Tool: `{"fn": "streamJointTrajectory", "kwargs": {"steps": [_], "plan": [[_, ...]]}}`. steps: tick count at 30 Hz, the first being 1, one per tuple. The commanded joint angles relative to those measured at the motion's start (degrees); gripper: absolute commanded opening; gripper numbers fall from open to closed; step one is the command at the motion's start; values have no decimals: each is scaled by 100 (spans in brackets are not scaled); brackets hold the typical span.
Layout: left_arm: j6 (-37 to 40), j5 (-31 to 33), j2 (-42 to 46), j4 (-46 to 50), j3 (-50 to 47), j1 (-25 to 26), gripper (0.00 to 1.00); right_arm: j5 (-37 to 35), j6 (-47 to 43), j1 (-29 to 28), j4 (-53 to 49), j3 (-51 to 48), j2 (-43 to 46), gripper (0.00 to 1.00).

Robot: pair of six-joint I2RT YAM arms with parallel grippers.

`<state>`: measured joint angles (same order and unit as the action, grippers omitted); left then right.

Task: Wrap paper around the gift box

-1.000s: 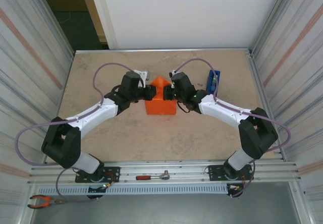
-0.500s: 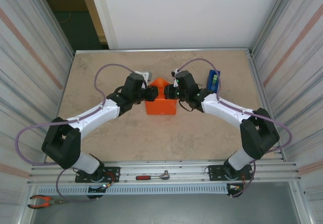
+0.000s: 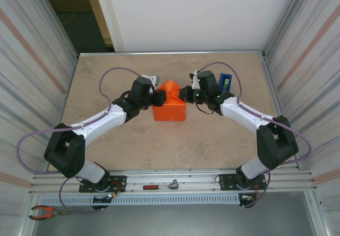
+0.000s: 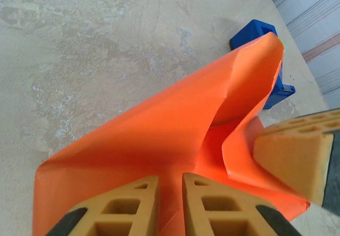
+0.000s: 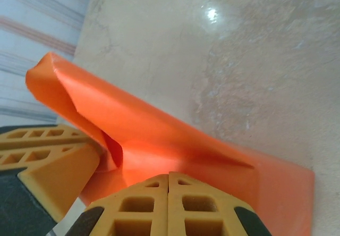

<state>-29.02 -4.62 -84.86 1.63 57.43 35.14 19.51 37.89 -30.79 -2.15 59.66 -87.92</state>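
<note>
Two pincers flank the orange-covered gift box (image 3: 170, 110) in the middle of the tabletop (image 3: 133, 140). The right pincer (image 3: 184, 94) is closed tight, tips against the paper (image 4: 159, 124) (a loose flap stands up). The left pincer (image 3: 155, 99) shows a slim gap over paper; I cannot tell whether it grips.

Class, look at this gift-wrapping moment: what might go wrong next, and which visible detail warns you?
1. A flap of the paper stands up unflattened; it may spring open.
2. The shut right tool and the left tool crowd one fold, so the paper might crumple or tear.
3. The tape dispenser sits beside the right arm and might get knocked.
</note>
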Motion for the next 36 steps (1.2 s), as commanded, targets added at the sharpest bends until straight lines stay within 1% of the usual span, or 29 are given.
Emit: {"fn": "streamJointTrajectory", "kwargs": {"steps": [1,5,9,12,15,26,30,33,36], "plan": [[-173,-19,-92,307,58,46,19,136,-191,-241,-157,-15,-71,0],[-288,-75,-100,260,67,37,20,-122,-334,-409,-384,-38,-172,0],[-413,-158,-101,155,44,70,25,-244,-335,-423,-435,-189,-235,0],[-397,-72,-84,111,25,167,30,-259,-302,-417,-393,-283,-260,0],[-301,99,-92,154,46,328,33,-231,-265,-419,-339,-341,-271,0],[498,1336,-271,266,-148,850,36,-95,-125,-456,-244,-454,-261,0],[850,1905,-345,158,-315,1078,36,156,49,-399,-113,-506,-196,0],[1011,2226,-415,34,-489,1191,36,656,446,-97,289,-602,7,0],[1097,2458,-538,24,-573,1260,36,1002,836,388,698,-695,405,0]]}}
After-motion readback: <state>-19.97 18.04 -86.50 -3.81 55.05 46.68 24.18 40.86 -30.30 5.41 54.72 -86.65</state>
